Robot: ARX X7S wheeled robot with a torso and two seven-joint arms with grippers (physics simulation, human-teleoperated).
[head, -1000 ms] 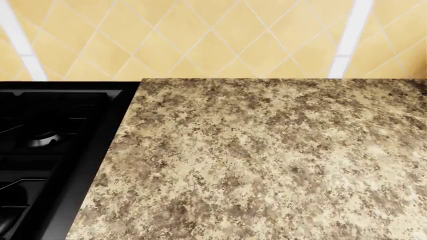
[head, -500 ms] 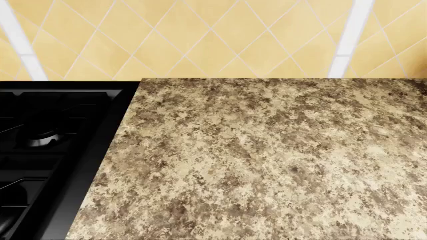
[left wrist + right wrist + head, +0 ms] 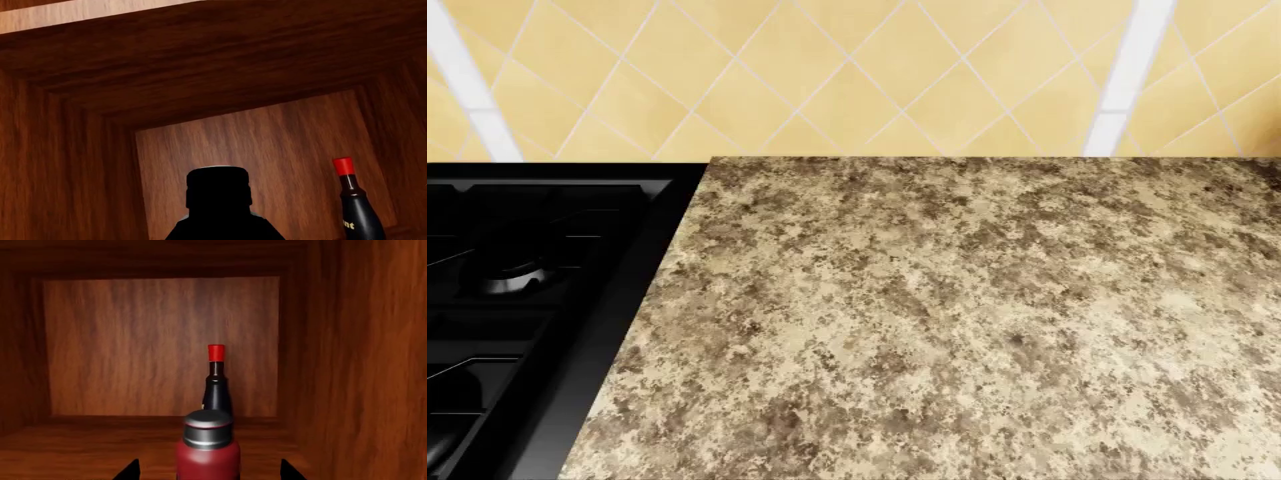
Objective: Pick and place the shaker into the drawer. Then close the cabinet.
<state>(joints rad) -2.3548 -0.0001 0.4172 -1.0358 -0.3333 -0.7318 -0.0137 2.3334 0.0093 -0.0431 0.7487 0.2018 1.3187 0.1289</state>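
A: Looking through the right wrist camera, the shaker (image 3: 208,450) stands upright on the floor of the cabinet (image 3: 80,450), a dark red body with a grey cap. Two black tips of the right gripper (image 3: 208,471) show low in the picture, one on each side of it, set apart with bare wood between each tip and the shaker's body. So the gripper stands spread, and the shaker lies between its tips, touching neither as far as I can see.

B: And behind the shaker?

A: A black bottle (image 3: 215,385) with a red cap, upright, farther in, near the cabinet's back wall and close to the side wall.

B: What does the left wrist camera give?

A: The same reddish-brown box from another angle. A black silhouette (image 3: 218,202) fills the near middle; it is too dark to say whether it is the shaker or part of the arm. The black bottle (image 3: 357,207) stands beside it, apart from it. No fingertips of the left gripper can be made out, so I cannot tell whether it is spread or closed.

B: And the head camera?

A: Only the speckled granite table (image 3: 961,320) of the cabinet, the black stove (image 3: 521,300) at its left, and yellow wall tiles (image 3: 827,80) at the far side. Neither arm shows there, nor the drawer.
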